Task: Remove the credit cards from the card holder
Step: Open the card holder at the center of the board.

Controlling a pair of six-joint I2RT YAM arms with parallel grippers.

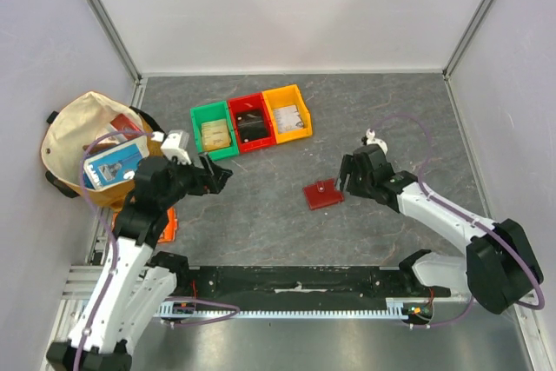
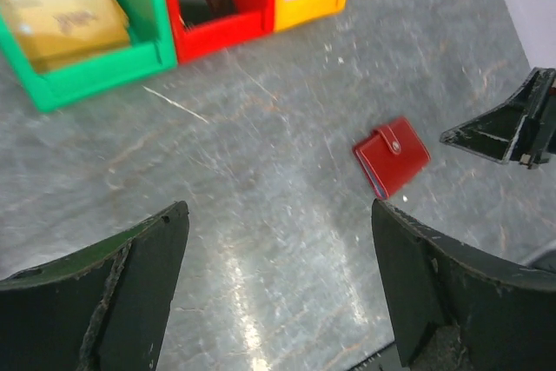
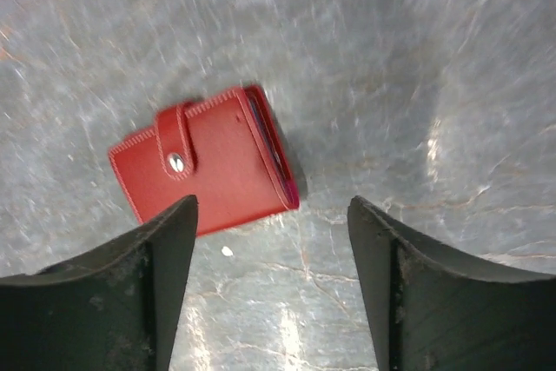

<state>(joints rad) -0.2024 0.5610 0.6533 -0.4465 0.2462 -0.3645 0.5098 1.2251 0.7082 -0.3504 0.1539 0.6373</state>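
The card holder is a small red wallet lying flat on the grey table, closed by a strap with a metal snap. The credit cards are hidden inside it; only dark sleeve edges show along its side. My right gripper hovers just right of the holder, open and empty, with the holder just ahead of its left finger. Well to the left, my left gripper is open and empty above bare table. From there the holder lies ahead to the right.
Green, red and yellow bins stand in a row at the back, each with something flat inside. A beige bag sits at the far left. An orange flat packet lies under the left arm.
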